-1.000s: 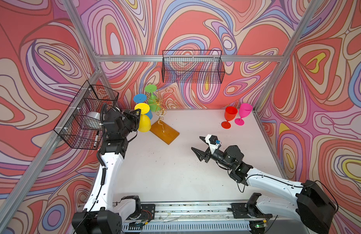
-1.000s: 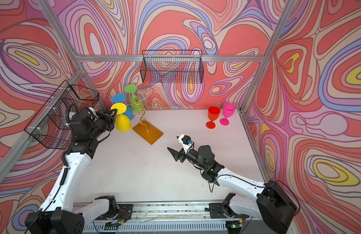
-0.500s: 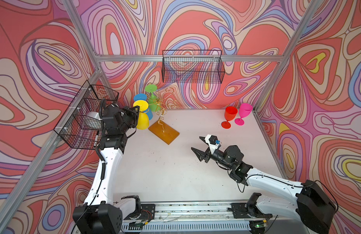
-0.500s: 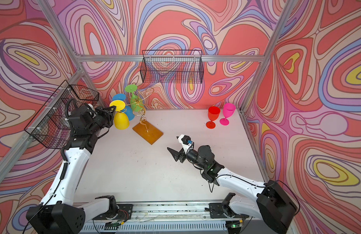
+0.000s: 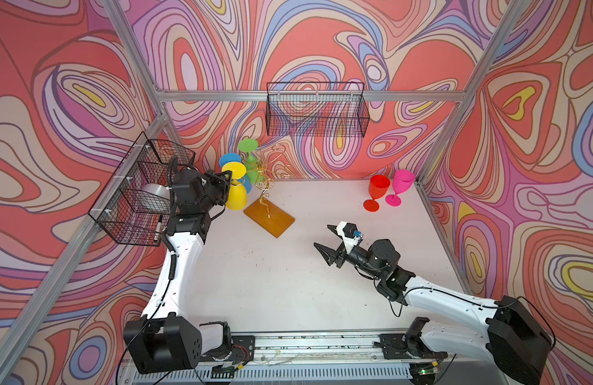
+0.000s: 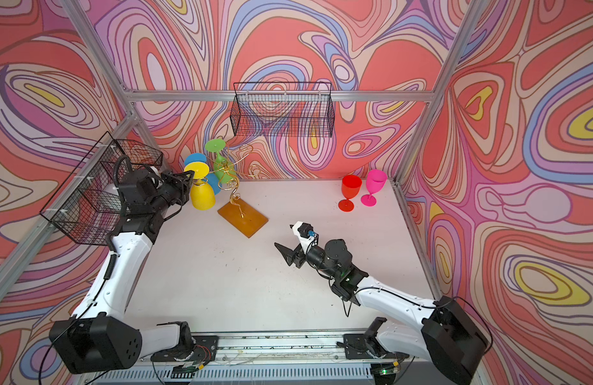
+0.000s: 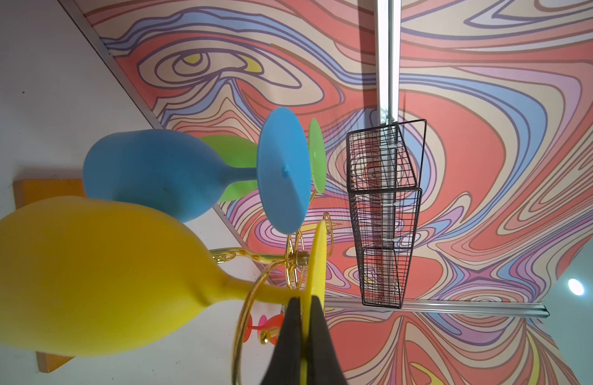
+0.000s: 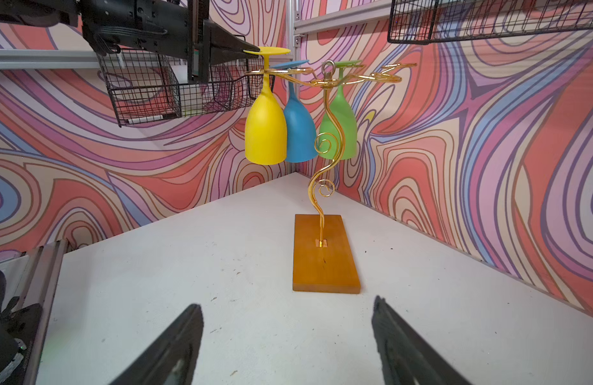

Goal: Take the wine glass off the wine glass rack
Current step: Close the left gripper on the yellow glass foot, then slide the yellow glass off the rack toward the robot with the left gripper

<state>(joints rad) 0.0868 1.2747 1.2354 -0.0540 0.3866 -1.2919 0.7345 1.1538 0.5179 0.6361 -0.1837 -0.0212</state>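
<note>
Left gripper [image 7: 303, 305] clamped tight on foot edge of yellow wine glass [image 8: 265, 133]. Bowl hangs upside down below jaws, stem inside gold loop of wine glass rack [image 5: 270, 218], just beyond fingertips. Blue glass [image 7: 148, 173] and green glass [image 8: 341, 126] hang behind it. Right gripper [image 5: 321, 236] spread wide, empty, facing rack, well apart.

Coral, lilac, blue and yellow swirls are seen on the walls [image 5: 321, 40], with a white tabletop [image 5: 271, 273], a gold wire wine glass rack [image 8: 325, 266] on an amber base, a yellow plastic wine glass [image 5: 236, 196], a blue glass [image 7: 148, 170], a green glass [image 8: 350, 133], a red glass [image 5: 379, 186] and a pink glass [image 5: 403, 178].
</note>
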